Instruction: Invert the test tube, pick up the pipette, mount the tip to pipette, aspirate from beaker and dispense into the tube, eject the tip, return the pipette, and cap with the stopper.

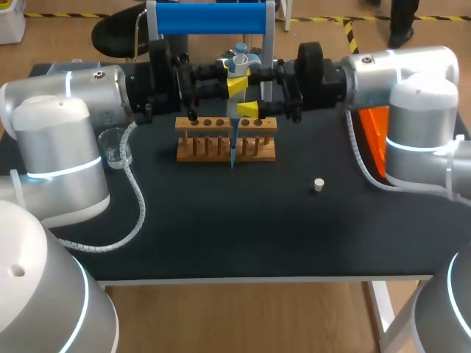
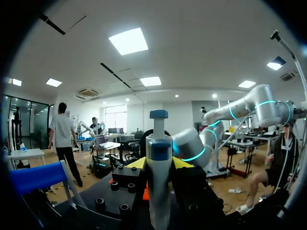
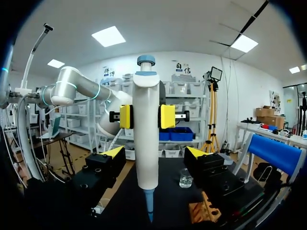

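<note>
The left claw (image 3: 146, 116) is gripping the pipette (image 1: 239, 65) and holding it upright over the far middle of the desk (image 1: 221, 220). In the right wrist view its yellow pads (image 3: 125, 116) are pressing on the white barrel from both sides, just below the blue-capped head. The right claw (image 1: 254, 110) is reaching in from the opposite side, lower on the barrel. It is standing wide open, with one finger on each side of the pipette and neither touching it.

A blue tip (image 1: 232, 151) is sitting on the pipette's lower end and pointing straight down at the desk in front of the wooden rack (image 1: 226, 140), which is standing near the far edge. Whether a tube is sitting in the rack cannot be told.

The clear beaker (image 1: 115, 147) is sitting towards the left edge, beside the left arm and well apart from the rack. The small pale stopper (image 1: 318, 184) is lying alone right of the middle, nearer the front edge than the rack. A blue-topped stand (image 1: 213, 18) is rising behind the claws at the far edge.
</note>
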